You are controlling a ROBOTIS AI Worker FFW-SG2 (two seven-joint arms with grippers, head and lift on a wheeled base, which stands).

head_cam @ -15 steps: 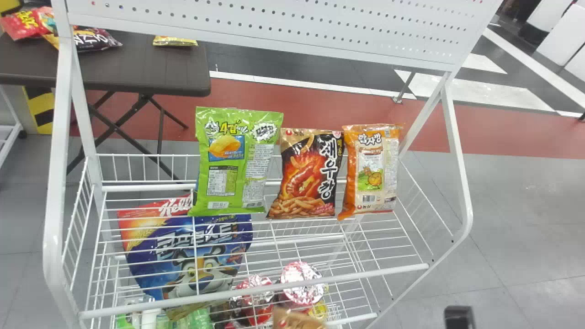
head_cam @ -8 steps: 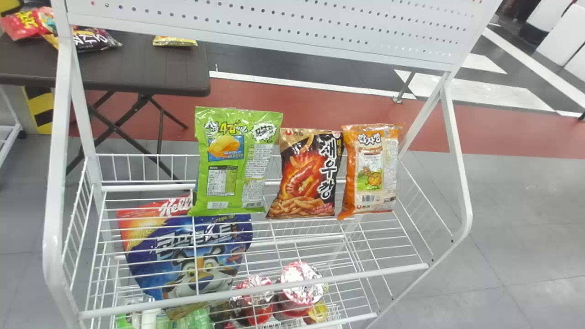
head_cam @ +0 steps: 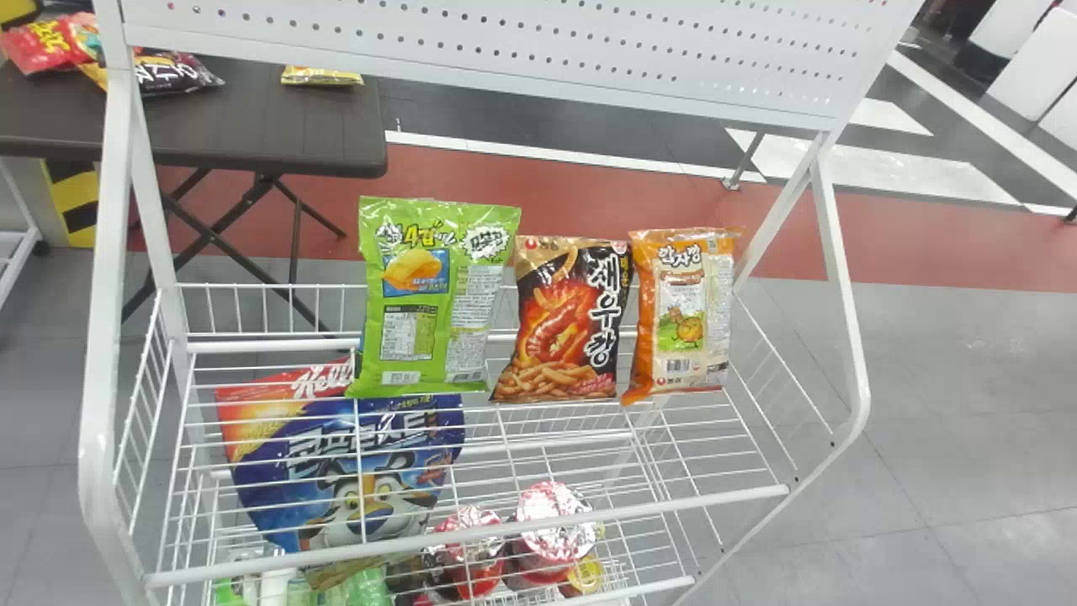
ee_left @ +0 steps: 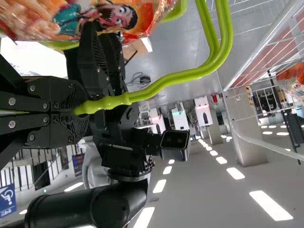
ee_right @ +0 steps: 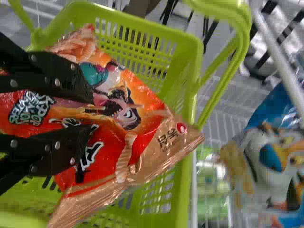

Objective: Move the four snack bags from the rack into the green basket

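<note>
- We're looking at the white rack [head_cam: 467, 528], its wire shelf standing over grey floor [head_cam: 951, 379], with a red strip [head_cam: 909, 236] running behind it
- Past the strip, white lines [head_cam: 850, 160] are crossing darker floor, and a dark folding table [head_cam: 336, 151] is standing at the back left, with a red packet [head_cam: 50, 44], a dark packet [head_cam: 172, 74] and a yellow packet [head_cam: 321, 76] lying on it
- Ceiling lights [ee_left: 233, 173] are glowing in the left wrist view
- Three snack bags are standing side by side on the rack: the green bag [head_cam: 429, 311] on the left, the black-and-brown bag [head_cam: 559, 320] in the middle, the orange bag [head_cam: 683, 316] on the right
- Lower down, a blue cereal bag [head_cam: 370, 471] and foil-topped cups [head_cam: 551, 522] are sitting
- The left gripper [ee_left: 80, 108] is clamping the lime handle [ee_left: 180, 78]
- And the right gripper [ee_right: 90, 115] is gripping the red snack bag [ee_right: 109, 154], holding it over the green basket [ee_right: 192, 83], one corner of it overlapping the rim
- Against a second ago, a brown bag end is no longer poking up at the head view's bottom edge, while the three bags on the rack are keeping their places
</note>
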